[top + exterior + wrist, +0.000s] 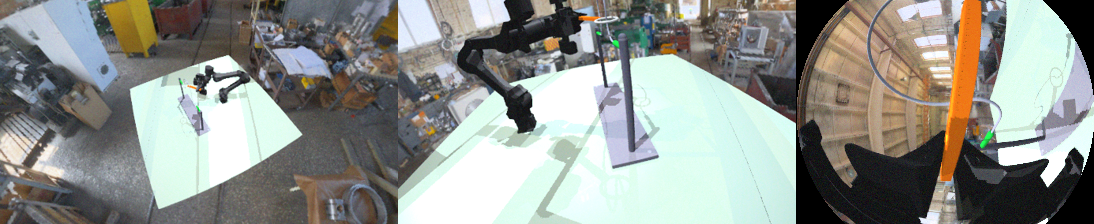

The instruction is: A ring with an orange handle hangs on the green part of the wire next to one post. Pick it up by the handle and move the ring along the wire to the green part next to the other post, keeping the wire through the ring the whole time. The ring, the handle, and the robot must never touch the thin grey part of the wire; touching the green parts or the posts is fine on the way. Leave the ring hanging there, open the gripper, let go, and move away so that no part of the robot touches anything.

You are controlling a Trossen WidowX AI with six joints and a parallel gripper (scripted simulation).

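The orange handle (192, 87) (588, 18) (965, 75) is held near its end in my gripper (200, 89) (580, 20) (948, 135), which is shut on it. The pale ring (606, 20) is level and high above the base in the exterior view, around the thin grey wire (885, 86) as far as I can tell. One green part (198, 109) (615, 43) is by the near post (626, 91) (202, 121). The other green part (180, 81) (598, 33) is by the far post (182, 91) (602, 61). One green part (987, 139) shows in the wrist view. The ring is out of the wrist view; touching cannot be told.
Both posts stand on a flat purple-grey base (189, 108) (619, 138) on the pale table top (170, 166) (714, 177). The wire bends in curves between the posts. The arm reaches in from the side of the base, above the table. Shadows lie across the table.
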